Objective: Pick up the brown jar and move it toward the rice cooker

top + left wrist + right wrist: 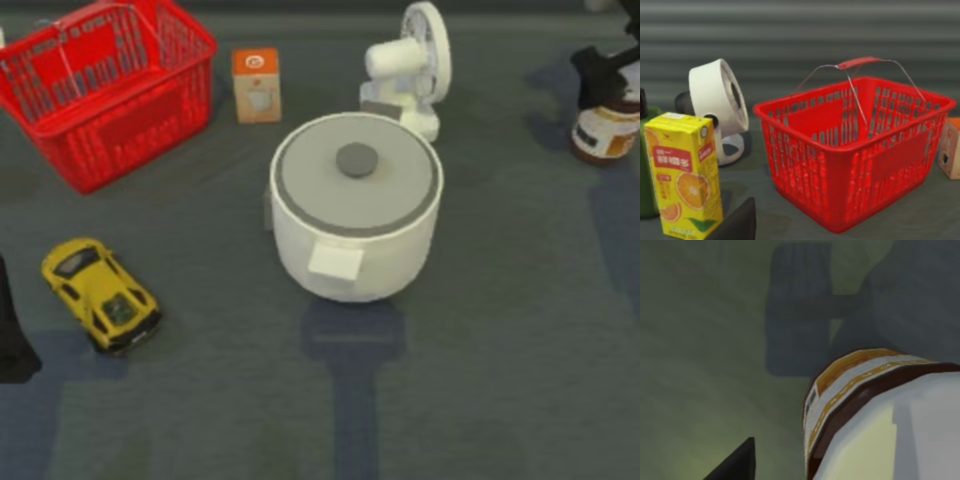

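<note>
Brown jar (603, 132) top hidden under right tool (610, 70); one fingertip seen.

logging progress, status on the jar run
Right gripper over brown jar, far right. Left arm parked, left edge. Fan stands near rice cooker.

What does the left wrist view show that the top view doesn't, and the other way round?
Only the left wrist view shows a yellow orange-juice carton beside a dark green object I cannot identify. Only the top view shows the rice cooker, the brown jar under the right gripper at the right edge, and a yellow toy car. Both show the red basket, white fan and orange-and-white box.
</note>
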